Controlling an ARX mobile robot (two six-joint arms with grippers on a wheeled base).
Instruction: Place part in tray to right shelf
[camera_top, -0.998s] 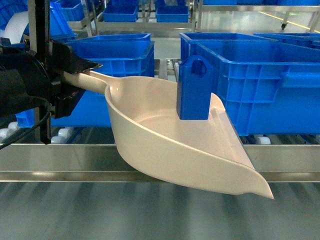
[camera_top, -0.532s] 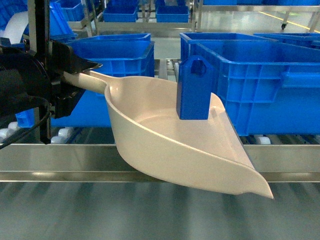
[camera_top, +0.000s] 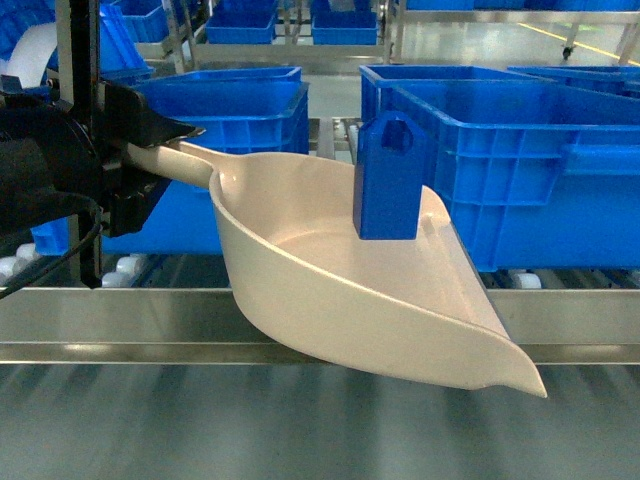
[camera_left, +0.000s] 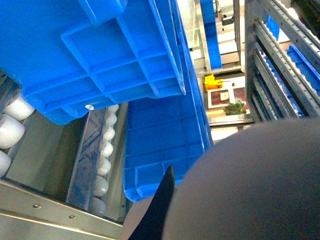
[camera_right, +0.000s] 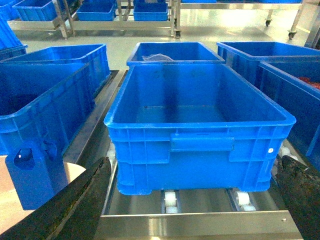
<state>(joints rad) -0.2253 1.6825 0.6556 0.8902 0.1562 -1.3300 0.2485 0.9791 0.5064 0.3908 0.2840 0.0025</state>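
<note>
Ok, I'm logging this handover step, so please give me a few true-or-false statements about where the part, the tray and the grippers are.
1. The part stands upright in the tray. True.
2. The left gripper holds the tray's handle. True.
3. The part lies in a blue crate. False: it is in the tray.
4. The right gripper clamps the part. False: it is open, holding nothing.

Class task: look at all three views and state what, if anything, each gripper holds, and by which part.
The left gripper holds the tray by its handle, with the part standing inside. The right gripper's fingers are spread and hold nothing.
</note>
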